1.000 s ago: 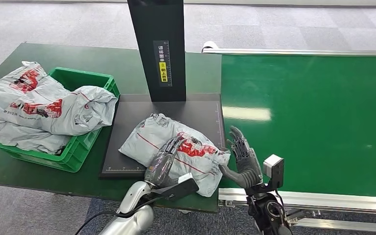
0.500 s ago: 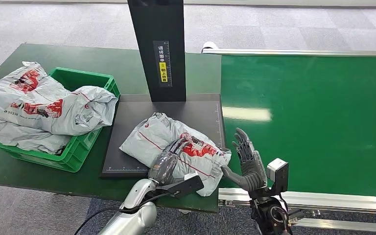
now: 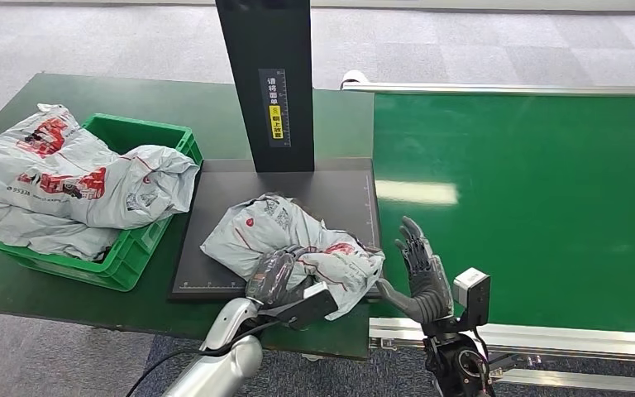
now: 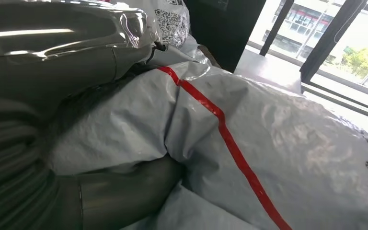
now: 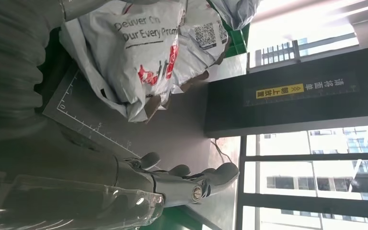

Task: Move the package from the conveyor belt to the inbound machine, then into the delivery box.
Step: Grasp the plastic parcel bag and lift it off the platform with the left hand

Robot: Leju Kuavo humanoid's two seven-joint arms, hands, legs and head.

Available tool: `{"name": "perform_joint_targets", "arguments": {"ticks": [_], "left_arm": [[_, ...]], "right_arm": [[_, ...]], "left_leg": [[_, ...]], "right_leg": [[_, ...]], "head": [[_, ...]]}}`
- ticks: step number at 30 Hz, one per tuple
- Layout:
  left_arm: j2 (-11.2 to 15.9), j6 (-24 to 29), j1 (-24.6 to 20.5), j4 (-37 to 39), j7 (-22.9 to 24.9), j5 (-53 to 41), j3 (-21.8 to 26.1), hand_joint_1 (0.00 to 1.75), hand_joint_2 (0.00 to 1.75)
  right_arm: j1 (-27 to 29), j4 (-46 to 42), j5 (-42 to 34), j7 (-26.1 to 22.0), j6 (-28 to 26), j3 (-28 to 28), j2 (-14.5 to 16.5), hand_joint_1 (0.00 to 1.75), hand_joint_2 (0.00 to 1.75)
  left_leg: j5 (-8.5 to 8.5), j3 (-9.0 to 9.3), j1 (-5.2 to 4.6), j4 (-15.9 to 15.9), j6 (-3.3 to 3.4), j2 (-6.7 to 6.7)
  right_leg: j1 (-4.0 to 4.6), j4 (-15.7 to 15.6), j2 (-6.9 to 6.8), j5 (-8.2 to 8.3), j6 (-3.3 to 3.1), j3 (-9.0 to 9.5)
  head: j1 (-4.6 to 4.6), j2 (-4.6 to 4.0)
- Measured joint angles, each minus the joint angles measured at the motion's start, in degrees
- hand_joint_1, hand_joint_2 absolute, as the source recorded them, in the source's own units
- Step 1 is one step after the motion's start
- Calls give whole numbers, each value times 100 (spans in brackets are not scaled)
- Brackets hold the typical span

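Overhead, from the head view, the package (image 3: 293, 244) lies on the dark flat plate of the inbound machine (image 3: 215, 240), toward the plate's near right corner, with its right end reaching the plate's edge beside the conveyor belt (image 3: 529, 207). The machine's black upright column (image 3: 269, 83) stands at the far side of the plate, and bare plate shows between the column and the package. To the left the green delivery box (image 3: 124, 260) sits on the green table (image 3: 66, 99), heaped with grey mail bags (image 3: 66, 178) that spill over its rim toward the plate. The left hand (image 3: 277, 273) has its fingers curled into the near side of the package, bunching the film. The right hand (image 3: 420, 269) stands upright at the belt's near left corner, fingers spread and holding nothing, just beside the package's right end. The package is a grey plastic mailer, creased and rumpled, with red printing and thin red lines.

Next, in the left wrist view, the left hand's grey thumb (image 4: 124, 187) is tucked under a fold of the package (image 4: 268, 143), whose pale wrinkled film carries a red stripe.

Last, in the right wrist view, the right hand (image 5: 172, 184) hangs with fingers extended and apart over the ruled edge of the plate (image 5: 100, 132), and the package (image 5: 139, 52) shows black lettering, a square code and red marks.
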Motion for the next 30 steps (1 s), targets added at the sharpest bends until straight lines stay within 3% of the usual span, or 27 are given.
{"name": "perform_joint_targets", "arguments": {"ticks": [7,15,19,24,30], "left_arm": [[1,488,58,-73,-405,261,74,175,175],[112,2101,229,-927,-897,-26,225,175,175],[152,2156,334,-1475,-1198,-399,340,175,175],[-54,2168,538,-2595,-2419,-1432,952,175,175],[-136,2168,614,-3301,-2582,-1583,1312,175,175]], "right_arm": [[35,-39,-4,2,0,-14,2,0,175],[97,-126,-69,2,-2,-38,2,0,175],[98,-125,-101,2,-11,-39,2,0,175],[86,-89,-167,-17,-55,-32,11,0,175],[76,-45,-175,-20,-65,-29,31,0,175]], "left_leg": [[0,-2,0,0,0,0],[0,-8,0,0,0,-2],[0,-9,0,0,0,-1],[0,-13,0,0,0,-1],[1,-12,1,-1,0,-2]], "right_leg": [[0,0,0,0,0,-3],[0,0,0,0,0,-6],[0,0,0,0,0,-7],[0,0,0,0,0,-10],[1,0,0,0,0,-10]], "head": [[0,-1],[1,0],[0,0],[1,0],[-1,0]]}}
